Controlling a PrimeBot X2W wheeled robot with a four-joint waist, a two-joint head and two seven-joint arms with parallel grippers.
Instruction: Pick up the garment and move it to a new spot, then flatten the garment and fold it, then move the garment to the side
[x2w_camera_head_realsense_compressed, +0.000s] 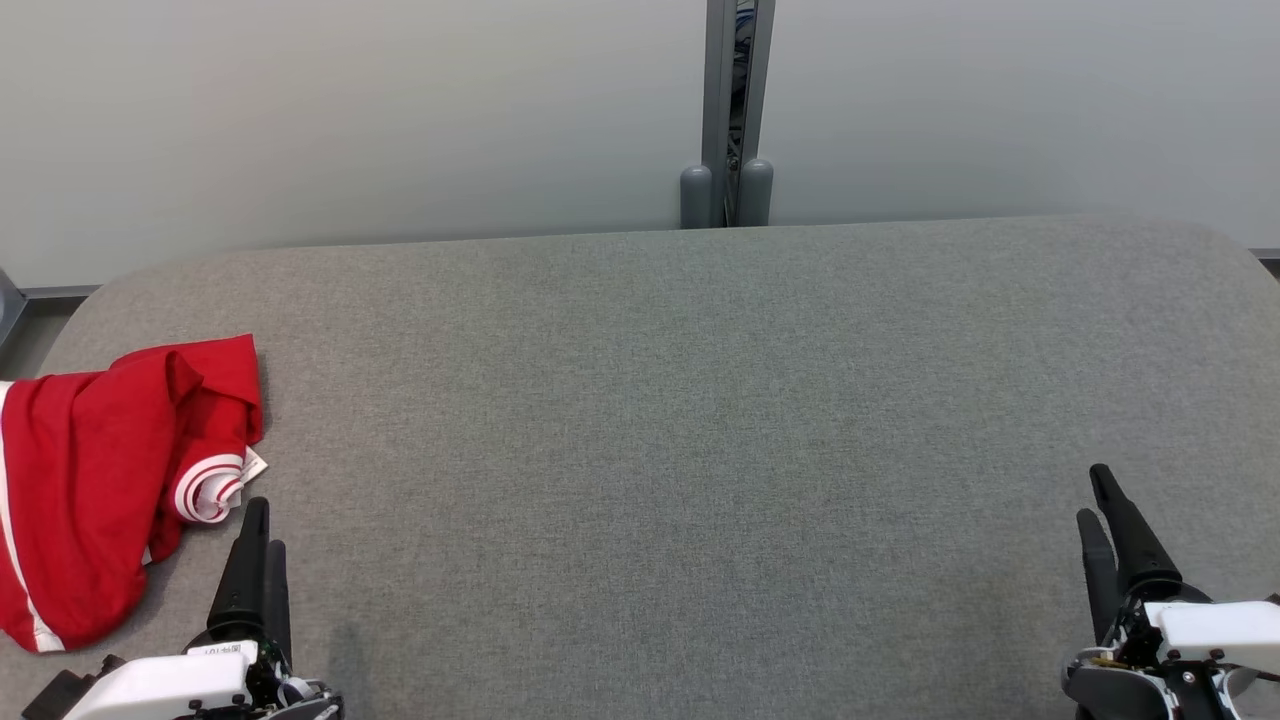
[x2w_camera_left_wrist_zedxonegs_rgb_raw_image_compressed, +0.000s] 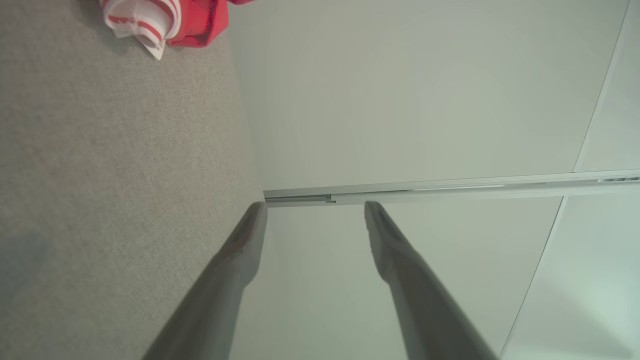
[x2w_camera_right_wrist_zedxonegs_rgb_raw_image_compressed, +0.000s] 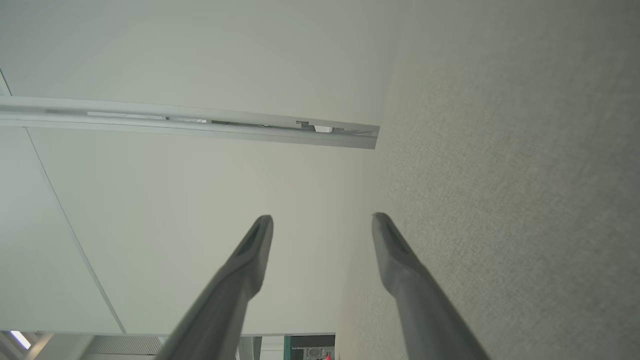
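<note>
Left gripper (x2w_camera_head_realsense_compressed: 260, 522) sits over the table's (x2w_camera_head_realsense_compressed: 640, 400) front-left corner, fingers spread w/ nothing btwn them: released, empty. The garment (x2w_camera_head_realsense_compressed: 90, 480) lies crumpled at the table's left edge, just past those fingertips. Part of it runs off the picture's side, so can't tell if it hangs over the table's edge. It's red w/ white trim. A striped cuff (x2w_camera_head_realsense_compressed: 208, 490) is rolled toward the table's middle, and a small white label (x2w_camera_head_realsense_compressed: 255, 466) pokes out beside it.

Handling, my guess: light, soft, floppy knit. No stiffness, so it'll sag and trail when lifted, and prob. cling to the table's cloth top rather than slide. Nothing fragile. Best hold: pinch a thick fold or the cuff edge nearest the table's middle, not one thin layer. For flattening, two corners, one per gripper.

The table's middle is plain grey cloth, w/ good room for the new spot. Behind the table's far edge is a pale wall (x2w_camera_head_realsense_compressed: 350, 120) w/ a grey post (x2w_camera_head_realsense_compressed: 738, 100).

Right gripper (x2w_camera_head_realsense_compressed: 1093, 492) hovers over the table's front-right corner, well apart from the garment, fingers also spread, holding nothing.

Going by the task, no bin or basket comes into it; the garment just goes spot to spot on the table.
</note>
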